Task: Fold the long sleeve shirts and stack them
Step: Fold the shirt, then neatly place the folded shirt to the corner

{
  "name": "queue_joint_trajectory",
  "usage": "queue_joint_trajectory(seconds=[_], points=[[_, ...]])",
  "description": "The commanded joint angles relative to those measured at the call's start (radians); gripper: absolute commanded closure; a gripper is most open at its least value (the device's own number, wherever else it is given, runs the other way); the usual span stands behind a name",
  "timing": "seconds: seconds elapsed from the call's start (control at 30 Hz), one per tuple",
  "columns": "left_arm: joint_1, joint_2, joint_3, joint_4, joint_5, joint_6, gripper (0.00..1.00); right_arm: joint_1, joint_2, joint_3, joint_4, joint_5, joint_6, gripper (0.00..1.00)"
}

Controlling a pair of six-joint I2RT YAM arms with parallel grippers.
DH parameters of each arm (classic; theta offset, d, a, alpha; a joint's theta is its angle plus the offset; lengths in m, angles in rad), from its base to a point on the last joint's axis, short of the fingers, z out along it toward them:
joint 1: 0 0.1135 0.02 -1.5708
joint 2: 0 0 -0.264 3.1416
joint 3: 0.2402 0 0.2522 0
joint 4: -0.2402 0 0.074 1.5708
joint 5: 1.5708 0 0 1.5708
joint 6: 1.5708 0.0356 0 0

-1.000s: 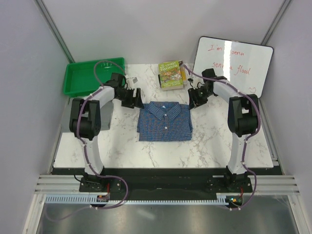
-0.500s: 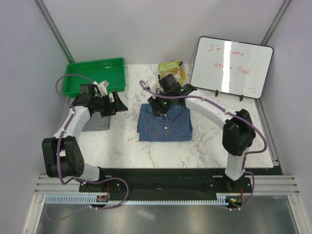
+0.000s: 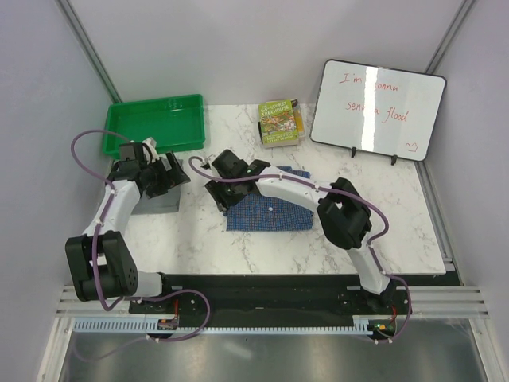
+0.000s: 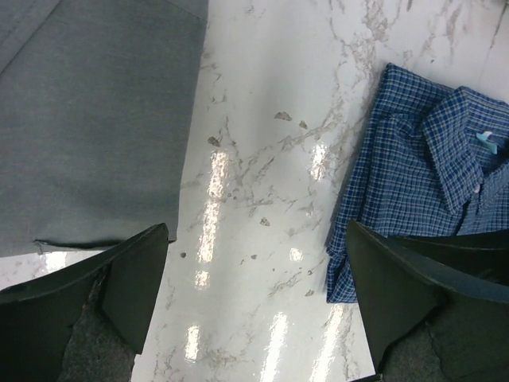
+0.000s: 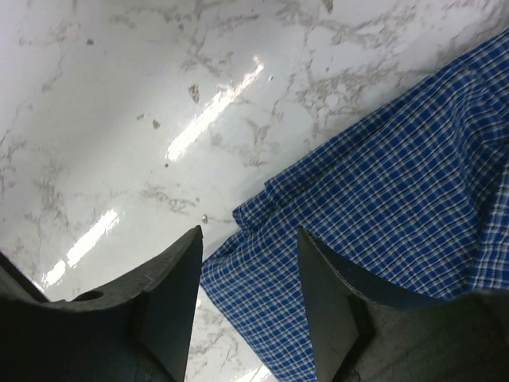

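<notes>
**Right claw half open at the blue shirt's left edge; left claw wide over bare marble**

The right gripper [image 5: 248,237] stands part open. Its two fingers [image 5: 171,278] straddle the left edge of the blue shirt [image 5: 382,207], with nothing pinched between them. Whether the tips touch the cloth cannot be told.

The left gripper [image 4: 256,231] gapes fully and holds nothing. It hangs above the table [image 4: 262,103], between the grey shirt [image 4: 95,119] and the blue one.

Half a second ago the right gripper sat over the blue shirt's collar. It has now moved across to the shirt's left side [image 3: 216,195]. A second ago both grippers flanked the collar.

Only the top view shows the right arm lying across the folded blue shirt [image 3: 274,213] at the table's middle. In that view the grey shirt [image 3: 159,204] lies to its left, near the green tray [image 3: 151,126]. Only the left wrist view shows the collar.
</notes>
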Motion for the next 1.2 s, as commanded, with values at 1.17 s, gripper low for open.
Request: queue_joint_trajectory(seconds=[1.17], points=[[0.020, -0.078, -0.114, 0.042, -0.138, -0.095, 0.01, -0.010, 0.292, 0.315, 0.047, 0.543, 0.181, 0.41]])
